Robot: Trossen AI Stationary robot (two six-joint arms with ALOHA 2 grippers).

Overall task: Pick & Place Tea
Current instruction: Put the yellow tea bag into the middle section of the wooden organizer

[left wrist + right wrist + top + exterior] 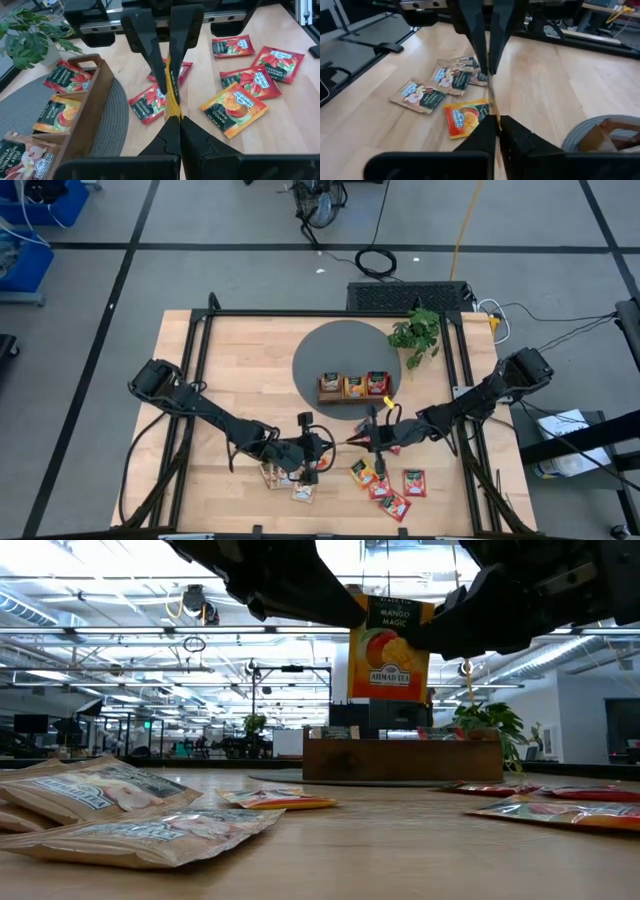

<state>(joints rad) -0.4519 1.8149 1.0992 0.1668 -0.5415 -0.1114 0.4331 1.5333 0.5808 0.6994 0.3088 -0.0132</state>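
Observation:
Both grippers meet over the table's near middle with one orange mango tea sachet (388, 645) between them, lifted clear. My left gripper (333, 444) comes from the left, my right gripper (368, 438) from the right. The wrist views show the sachet edge-on (172, 97) (492, 97). Other sachets lie flat on the wood: beige ones (286, 476) near left, an orange one (363, 472) and red ones (400, 490) near right. The wooden tray (353, 399) holds three sachets standing in its compartments. My left gripper pinches the orange sachet's left edge (174, 112) between its two fingers, coming level from the table's left. The sachet stands upright on edge in the air, its printed face toward the near side. My right gripper pinches the same sachet's right edge (494, 112) between its fingers, level from the table's right. The sachet spans the short gap between both grippers, clear of the table.
The tray stands on a round grey mat (330, 345) at the table's far middle, with a small green plant (417, 332) beside it on the right. Black frame rails (200, 380) run along the table's left and right sides. Bare wood (240, 380) lies left of the mat.

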